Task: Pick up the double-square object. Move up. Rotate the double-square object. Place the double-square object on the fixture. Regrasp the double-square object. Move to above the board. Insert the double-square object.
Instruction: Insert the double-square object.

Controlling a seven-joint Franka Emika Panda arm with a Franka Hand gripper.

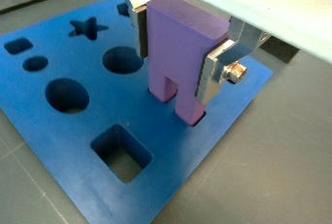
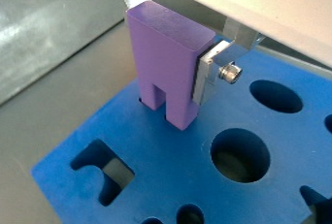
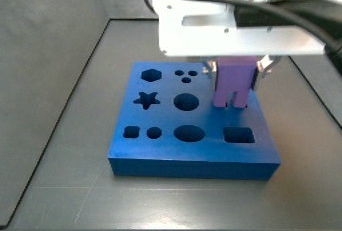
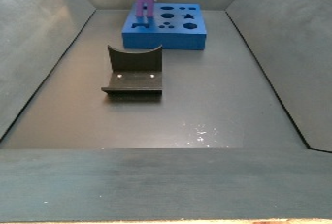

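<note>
My gripper [image 1: 182, 48] is positioned over the blue board [image 3: 147, 150], with the jaws closed on the upper part of the purple block [image 2: 166, 68]. I hold the block upright, its two prongs pointing down; one silver finger [image 1: 220, 63] presses on its flat side, as shown in both wrist views. The prong tips are at or just above the board surface near its edge, and in a wrist view the matching cut-out under them is mostly hidden, so I cannot tell whether entry has begun. I judge the current step to be insertion. The dark fixture [image 4: 134, 73] stands on the floor, well apart from the board, and is empty. Next action: descend straight down, keeping the block vertical and both prongs aligned with their slot. Release as the prongs meet their slot, before the block is seated.
</note>
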